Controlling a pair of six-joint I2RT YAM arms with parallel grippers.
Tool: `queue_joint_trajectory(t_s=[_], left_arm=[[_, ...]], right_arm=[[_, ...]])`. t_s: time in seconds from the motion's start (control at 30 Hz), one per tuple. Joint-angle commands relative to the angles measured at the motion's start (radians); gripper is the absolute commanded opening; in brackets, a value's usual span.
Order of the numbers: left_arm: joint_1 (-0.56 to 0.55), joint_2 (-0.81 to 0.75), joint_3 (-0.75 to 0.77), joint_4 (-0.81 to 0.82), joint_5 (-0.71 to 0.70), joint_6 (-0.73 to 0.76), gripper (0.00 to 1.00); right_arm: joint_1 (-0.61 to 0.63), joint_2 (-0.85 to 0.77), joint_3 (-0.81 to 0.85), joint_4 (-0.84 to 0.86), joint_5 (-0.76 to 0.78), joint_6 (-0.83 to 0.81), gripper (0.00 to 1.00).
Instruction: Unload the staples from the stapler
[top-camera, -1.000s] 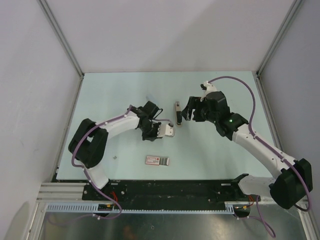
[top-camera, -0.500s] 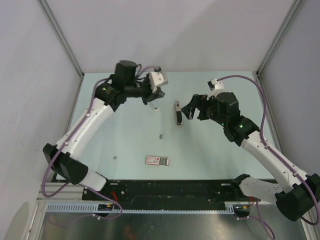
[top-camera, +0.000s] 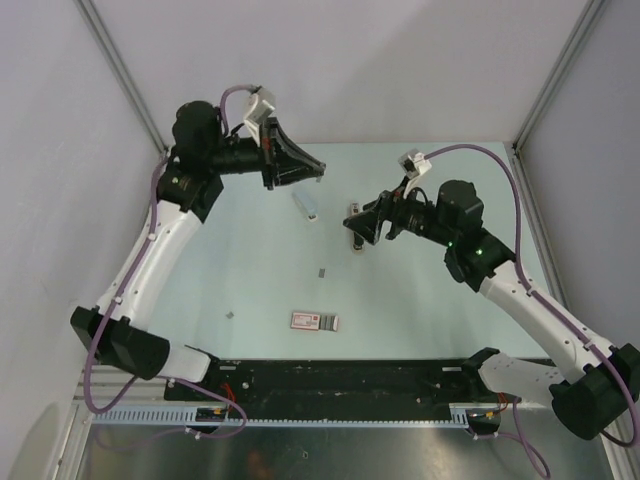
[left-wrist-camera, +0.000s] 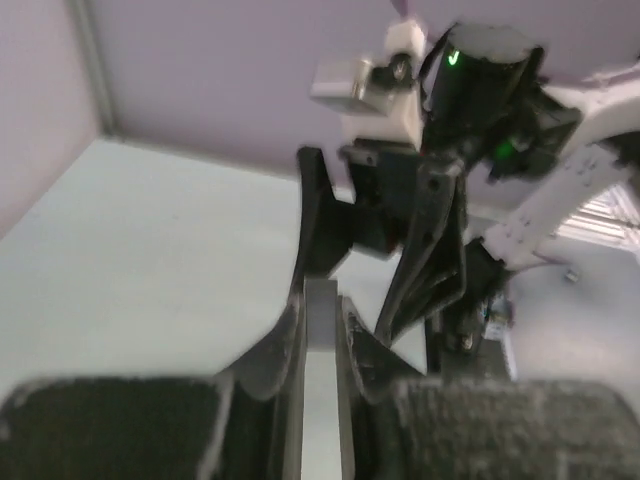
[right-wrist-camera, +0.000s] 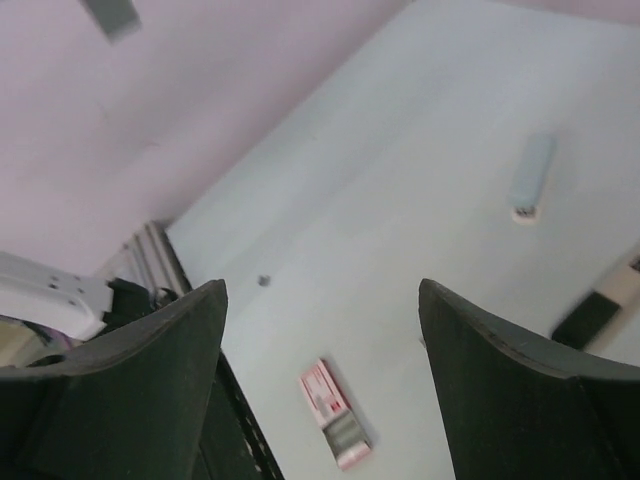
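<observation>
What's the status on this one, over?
Left end effector unclear, right end effector open. Untouched: small pink-and-white block. Nothing blocking it.

Pale green table (top-camera: 250, 290), plain lilac-grey walls (top-camera: 340, 70) on three sides, aluminium posts (top-camera: 120, 70) at far corners, black rail (top-camera: 350, 380) along near edge.

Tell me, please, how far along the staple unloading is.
It looks under way; the pink-and-white block lies untouched, away from both grippers. In hand: the right gripper hangs open by the dark bar, and the left gripper is raised high. Left: gripping the stapler and emptying it.
</observation>
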Motion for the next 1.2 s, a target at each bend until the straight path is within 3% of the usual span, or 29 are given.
queue_joint_trajectory(t_s=[0.0, 0.1, 0.33, 0.6, 1.17], left_arm=[[0.023, -0.105, -0.241, 0.831, 0.206, -0.720, 0.03], [0.025, -0.110, -0.293, 0.982, 0.169, -0.857, 0.02], [0.027, -0.180, -0.414, 1.027, 0.074, -0.915, 0.00], [0.016, -0.213, -0.505, 1.049, 0.062, -0.914, 0.00], [-0.021, -0.195, -0.512, 1.090, 0.057, -0.934, 0.00]], right_arm=[[0.013, -0.011, 0.010, 0.234, -0.104, 0.122, 0.80], [0.050, -0.014, 0.011, 0.316, -0.096, 0.151, 0.79], [0.115, -0.014, 0.011, 0.466, -0.024, 0.177, 0.77], [0.149, -0.008, 0.005, 0.513, 0.075, 0.228, 0.70], [0.218, 0.036, 0.005, 0.603, 0.076, 0.262, 0.54]])
